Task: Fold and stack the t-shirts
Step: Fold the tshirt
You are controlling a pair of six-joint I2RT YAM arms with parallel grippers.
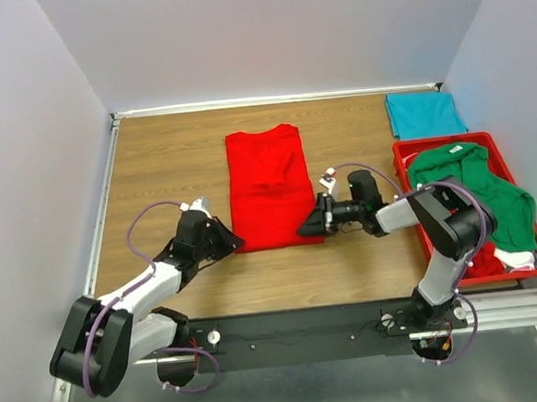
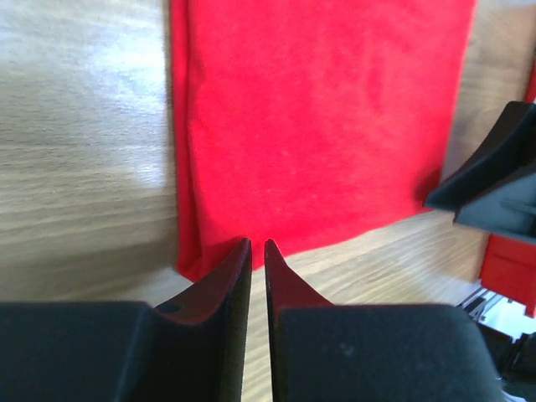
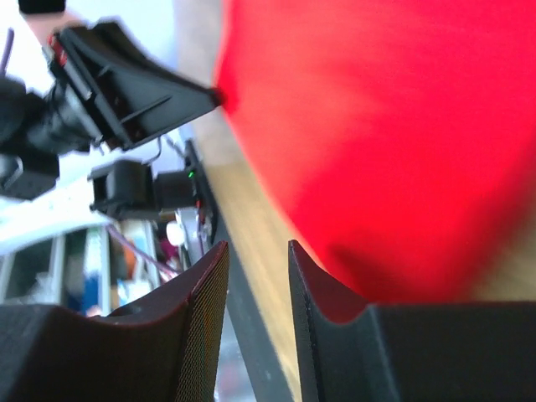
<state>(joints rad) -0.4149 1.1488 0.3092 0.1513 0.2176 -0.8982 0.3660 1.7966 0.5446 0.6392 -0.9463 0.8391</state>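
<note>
A bright red t-shirt (image 1: 267,187) lies flat in a long folded strip in the middle of the table, collar end far. My left gripper (image 1: 237,242) is at its near left corner; in the left wrist view the gripper (image 2: 257,245) shows only a thin slit, the tips at the red hem (image 2: 318,126), no cloth seen between them. My right gripper (image 1: 304,229) is at the near right corner; its jaws (image 3: 258,244) stand apart and empty, the red shirt (image 3: 394,142) beside the right finger. A folded teal t-shirt (image 1: 424,114) lies at the back right. A green t-shirt (image 1: 473,178) lies crumpled in the tray.
A rigid red plastic tray (image 1: 402,166) stands at the right edge, with red cloth and a white item (image 1: 515,256) under the green shirt. White walls enclose the table on three sides. The black mounting rail (image 1: 308,324) runs along the near edge.
</note>
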